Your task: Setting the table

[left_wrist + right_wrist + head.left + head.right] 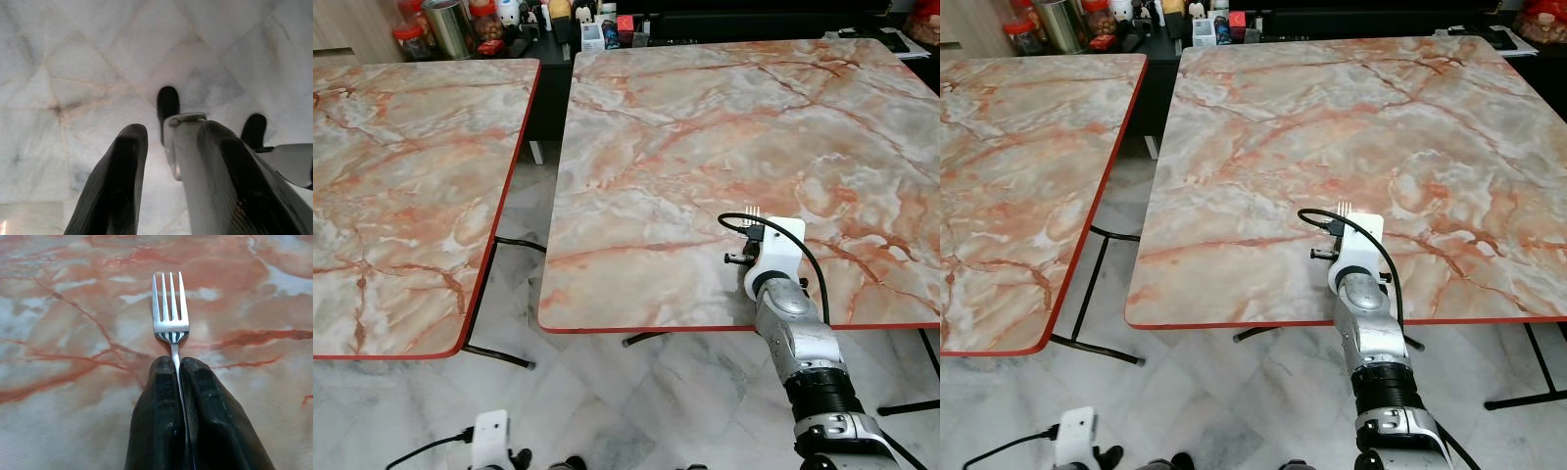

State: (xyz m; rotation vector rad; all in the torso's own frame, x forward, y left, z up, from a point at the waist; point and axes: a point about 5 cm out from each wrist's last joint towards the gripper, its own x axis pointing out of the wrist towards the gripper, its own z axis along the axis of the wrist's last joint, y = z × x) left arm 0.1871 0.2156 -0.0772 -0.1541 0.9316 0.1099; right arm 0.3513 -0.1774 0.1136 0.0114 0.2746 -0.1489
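Observation:
My right gripper [177, 363] is shut on the handle of a silver fork [169, 308], whose tines point away from me just above the marble top. From the head camera the fork's tines [752, 211] stick out past my white right wrist [773, 250], over the right marble table [705, 127] near its red front edge. My left arm [491, 436] hangs low beside me over the tiled floor. There the left gripper [168, 134] holds a silver utensil handle against one finger; what kind of utensil it is cannot be made out.
A second marble table [401, 176] stands to the left, with a narrow gap of tiled floor [533, 186] between the two. Jars, tins and small boxes [450, 24] crowd a dark counter beyond both tables. Black table legs [494, 354] and a cable run underneath.

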